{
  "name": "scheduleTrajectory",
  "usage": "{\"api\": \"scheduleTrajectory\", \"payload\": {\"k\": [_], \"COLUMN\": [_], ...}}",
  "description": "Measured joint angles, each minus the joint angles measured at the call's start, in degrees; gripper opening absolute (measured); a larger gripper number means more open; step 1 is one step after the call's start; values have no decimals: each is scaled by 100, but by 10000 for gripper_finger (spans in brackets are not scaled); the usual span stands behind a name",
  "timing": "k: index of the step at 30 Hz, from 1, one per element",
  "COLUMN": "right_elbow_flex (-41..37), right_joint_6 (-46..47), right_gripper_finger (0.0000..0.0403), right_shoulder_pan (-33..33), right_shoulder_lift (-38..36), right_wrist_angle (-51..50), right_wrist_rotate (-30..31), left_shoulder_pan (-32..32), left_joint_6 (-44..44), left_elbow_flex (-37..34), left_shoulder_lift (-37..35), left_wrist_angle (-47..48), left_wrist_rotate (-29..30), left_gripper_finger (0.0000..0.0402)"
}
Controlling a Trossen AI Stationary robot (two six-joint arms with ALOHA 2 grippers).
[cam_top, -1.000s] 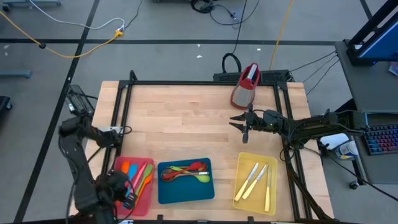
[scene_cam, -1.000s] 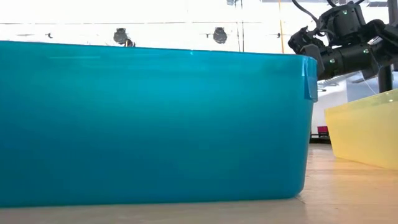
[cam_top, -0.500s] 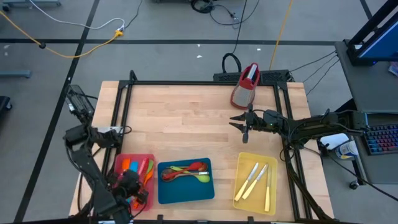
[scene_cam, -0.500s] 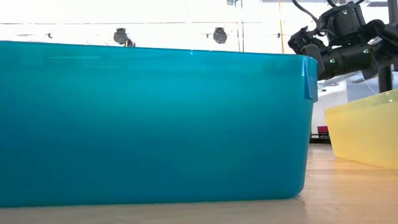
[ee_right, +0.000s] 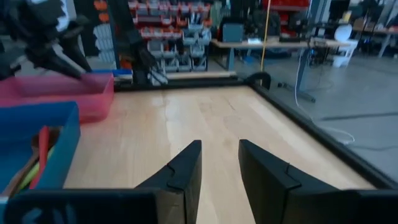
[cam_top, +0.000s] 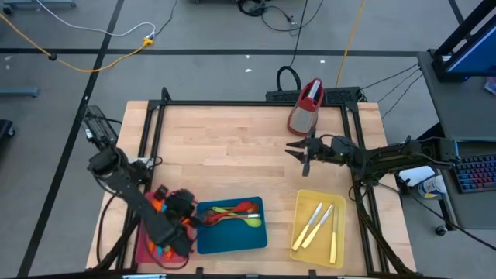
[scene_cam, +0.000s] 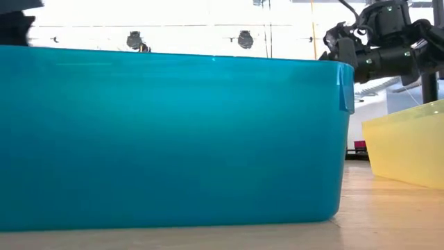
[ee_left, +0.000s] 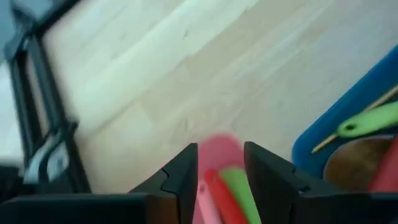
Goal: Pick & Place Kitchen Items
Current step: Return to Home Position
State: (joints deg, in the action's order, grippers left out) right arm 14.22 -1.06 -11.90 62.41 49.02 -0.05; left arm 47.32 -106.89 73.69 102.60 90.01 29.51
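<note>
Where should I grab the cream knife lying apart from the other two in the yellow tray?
Grip the knife mid-length, straight from above, right pincer closing across its narrow width. It lies flat in the yellow tray, clear of the other two knives; the walls likely block sideways approaches.

Three trays (cam_top: 232,242), three knives (cam_top: 334,236), one grater (cam_top: 308,107).

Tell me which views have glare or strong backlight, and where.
Low view: the room behind the blue bin is washed out white, leaving the right end effector a dark silhouette. High view: even light on the table, no glare. Right wrist view: evenly lit, only a soft sheen on the table.
</note>
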Motion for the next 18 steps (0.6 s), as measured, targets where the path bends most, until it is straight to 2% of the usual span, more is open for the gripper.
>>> {"api": "scheduleTrajectory", "payload": {"k": [4, 7, 10, 13, 15, 18], "right_elbow_flex": [0, 0, 0, 0, 0, 2], "right_joint_6": [2, 13, -337, -711, -927, -1007], "right_gripper_finger": [98, 81, 48, 9, 7, 4], "right_shoulder_pan": [0, 0, 0, 0, 0, -1], "right_shoulder_lift": [-14, -75, -200, -375, -585, -1004], "right_wrist_angle": [410, 645, 632, 634, 632, 443], "right_wrist_rotate": [-23, 1, 0, 0, 0, 0], "left_shoulder_pan": [-445, -676, -763, -824, -867, -982], "left_joint_6": [480, 922, 1656, 2285, 2632, 3067], "left_elbow_flex": [9, 7, 7, 2, 4, 2], "left_shoulder_lift": [-327, -753, -1284, -1929, -2381, -3012], "left_wrist_angle": [18, -15, 14, -9, 16, -23], "left_wrist_rotate": [531, 1053, 1914, 2618, 2952, 2965], "left_gripper_finger": [115, 68, 14, 12, 13, 4]}}
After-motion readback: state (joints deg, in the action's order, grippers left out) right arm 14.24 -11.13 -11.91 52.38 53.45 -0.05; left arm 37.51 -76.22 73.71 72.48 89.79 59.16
